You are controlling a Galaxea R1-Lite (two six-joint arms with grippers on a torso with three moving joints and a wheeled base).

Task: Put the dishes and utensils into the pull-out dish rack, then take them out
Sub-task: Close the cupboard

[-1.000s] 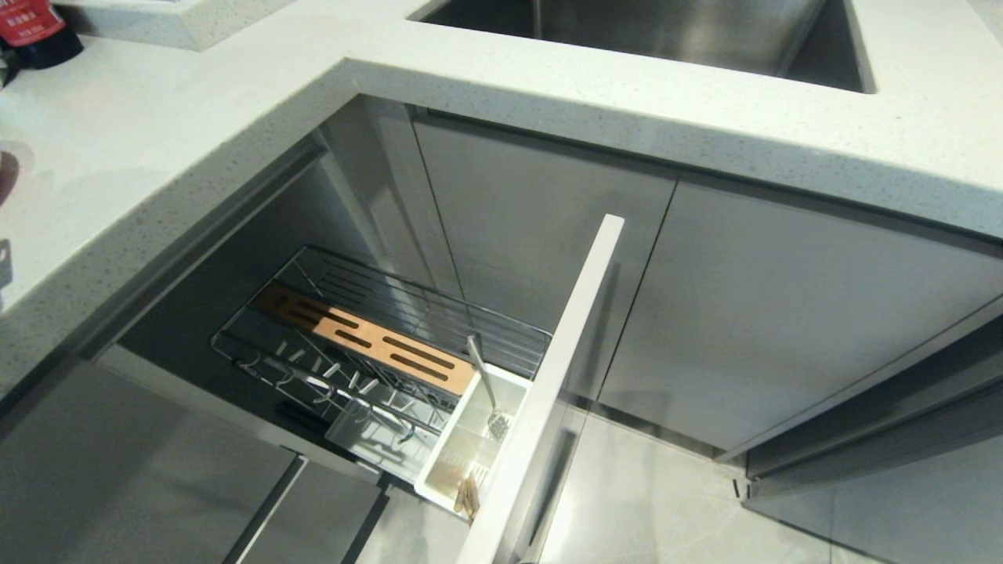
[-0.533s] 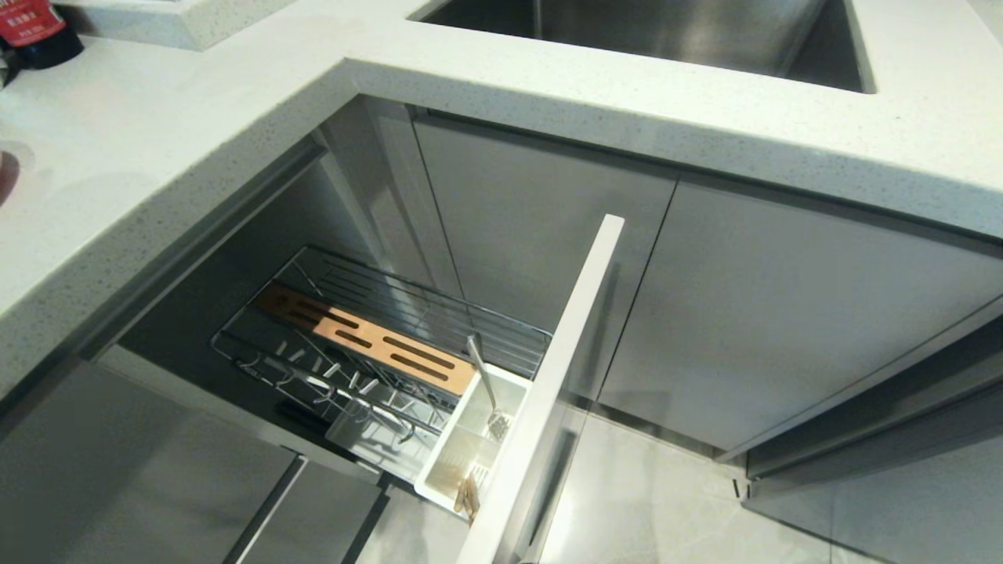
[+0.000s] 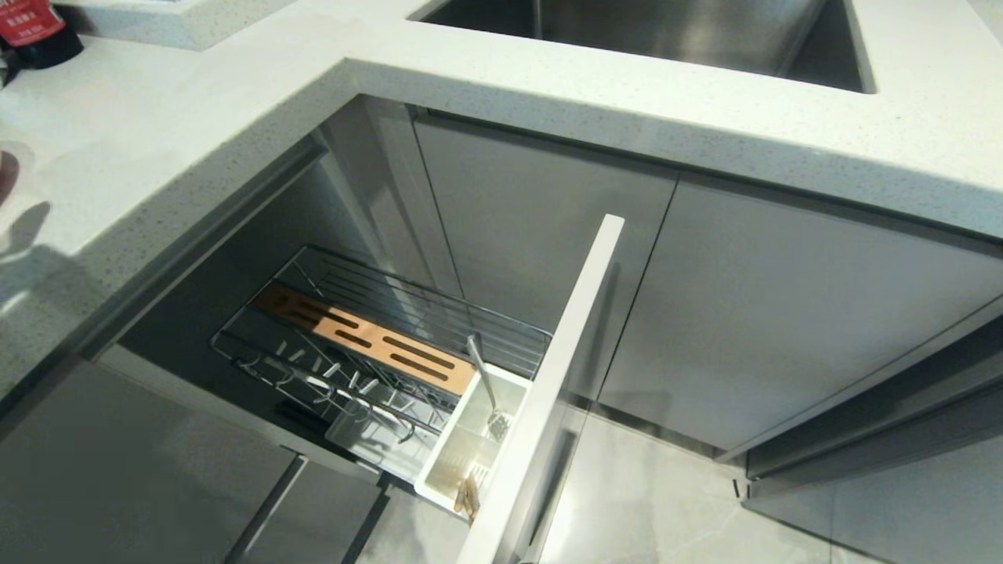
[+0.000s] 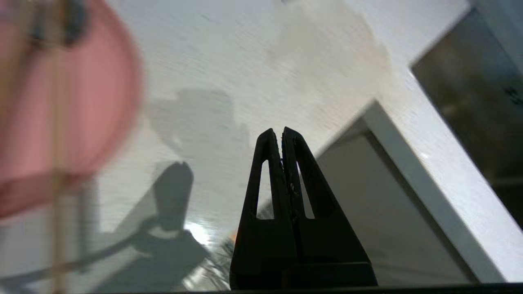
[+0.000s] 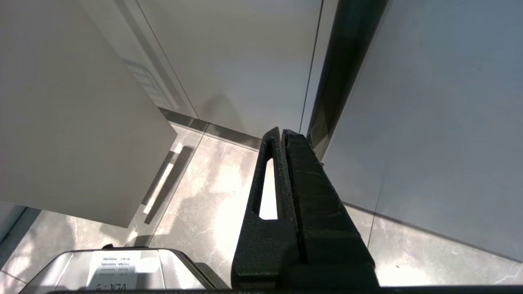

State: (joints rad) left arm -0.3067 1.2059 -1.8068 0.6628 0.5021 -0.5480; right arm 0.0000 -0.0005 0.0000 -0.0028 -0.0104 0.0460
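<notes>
Standing pulled out below the countertop (image 3: 196, 141), the pull-out dish rack (image 3: 376, 345) holds only part of its load: the spoon (image 3: 486, 384) leans in the white utensil caddy (image 3: 462, 454), bowl end down, and the ends of the chopsticks (image 3: 468, 495) show at the caddy's near corner, while the plate prongs (image 3: 329, 372) and the slotted wooden strip (image 3: 368, 338) carry no dish. In the left wrist view a blurred pale-pink plate (image 4: 61, 114) lies on the countertop, apart from the rack; the white bowl is in no picture. Judged from this layout, either the 2 utensils are loaded with both dishes yet to go in, or the dishes are already unloaded and the utensils remain; the pictures do not settle which. The left gripper (image 4: 282, 132) hangs above the countertop beside the plate, its 2 jaws pressed together on nothing. The right gripper (image 5: 282, 132), likewise pressed together and empty, is parked low, pointing at the floor (image 5: 212, 196) beside the grey cabinet fronts (image 5: 245, 61). A steel sink (image 3: 650, 31) sits in the countertop beyond the rack.
</notes>
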